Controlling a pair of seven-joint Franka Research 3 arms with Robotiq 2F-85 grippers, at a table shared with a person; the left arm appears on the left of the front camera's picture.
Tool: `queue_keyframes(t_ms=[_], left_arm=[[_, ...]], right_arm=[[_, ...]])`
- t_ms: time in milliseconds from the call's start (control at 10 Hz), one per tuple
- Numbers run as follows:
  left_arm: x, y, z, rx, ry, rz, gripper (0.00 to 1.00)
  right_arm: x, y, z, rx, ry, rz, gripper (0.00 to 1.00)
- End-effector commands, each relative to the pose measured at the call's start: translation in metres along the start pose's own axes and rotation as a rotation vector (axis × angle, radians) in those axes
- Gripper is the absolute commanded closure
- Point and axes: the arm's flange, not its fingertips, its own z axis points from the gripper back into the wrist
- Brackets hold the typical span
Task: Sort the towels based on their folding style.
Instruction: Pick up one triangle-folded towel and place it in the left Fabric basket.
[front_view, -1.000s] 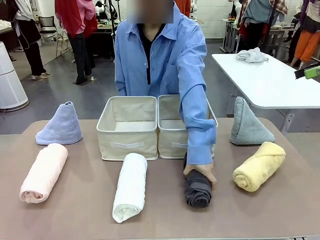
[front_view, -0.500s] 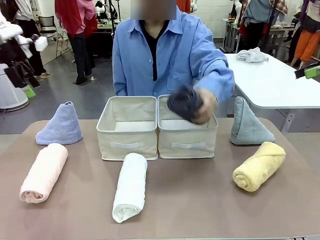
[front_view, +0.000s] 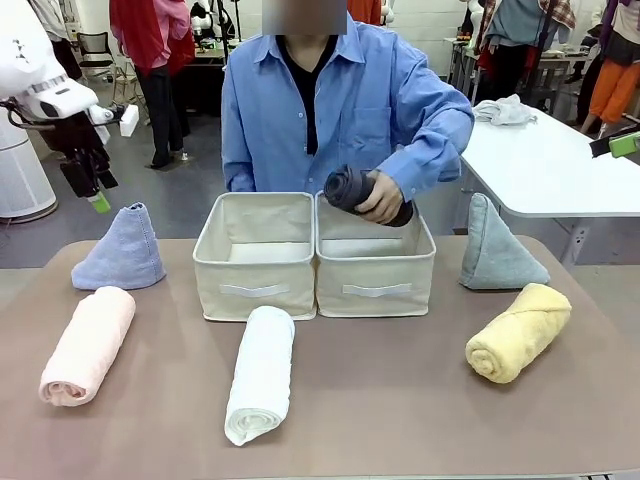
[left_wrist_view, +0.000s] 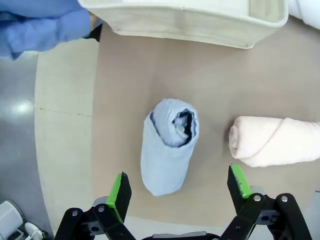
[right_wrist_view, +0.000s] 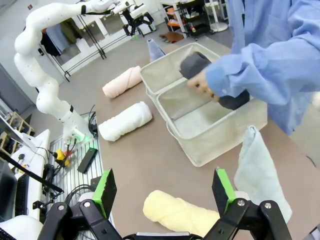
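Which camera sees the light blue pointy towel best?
The left wrist view: it looks straight down on the light blue towel, close up, showing its open tip. The front view shows the towel side-on and smaller. The right wrist view shows it far off, tiny.

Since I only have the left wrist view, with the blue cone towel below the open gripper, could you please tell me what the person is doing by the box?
Observer: The person's hand holds the dark grey rolled towel over the box on the robot's right.
Operator: Thank you. What lies to the right of that box?
Observer: A teal-green cone towel stands there, with a yellow roll nearer the robot.
Operator: And the right gripper?
Observer: The right gripper is open and holds nothing.
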Motion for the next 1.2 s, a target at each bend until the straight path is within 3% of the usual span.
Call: queue_keyframes(t_ms=[0, 200, 500, 900, 1000, 1100], left_arm=[[0.007, 0.008, -0.01, -0.036, 0.047, -0.031, 0.0], [0.01, 0.011, -0.025, -0.023, 0.059, -0.037, 0.0], [0.003, 0.031, -0.061, -0.05, 0.0, 0.001, 0.0], [0.005, 0.035, -0.075, -0.113, -0.021, 0.007, 0.0], [0.005, 0.035, -0.075, -0.112, -0.029, 0.005, 0.44], [0.004, 0.036, -0.073, -0.111, -0.028, 0.011, 0.58]], right_arm=[[0.001, -0.001, -0.001, 0.007, -0.009, -0.003, 0.0], [0.001, -0.001, -0.001, 0.007, -0.009, -0.003, 0.0], [0.001, -0.001, -0.001, 0.007, -0.009, -0.003, 0.0], [0.001, -0.001, -0.001, 0.007, -0.009, -0.003, 0.0], [0.001, -0.001, -0.001, 0.007, -0.009, -0.003, 0.0], [0.001, -0.001, -0.001, 0.007, -0.009, -0.003, 0.0]])
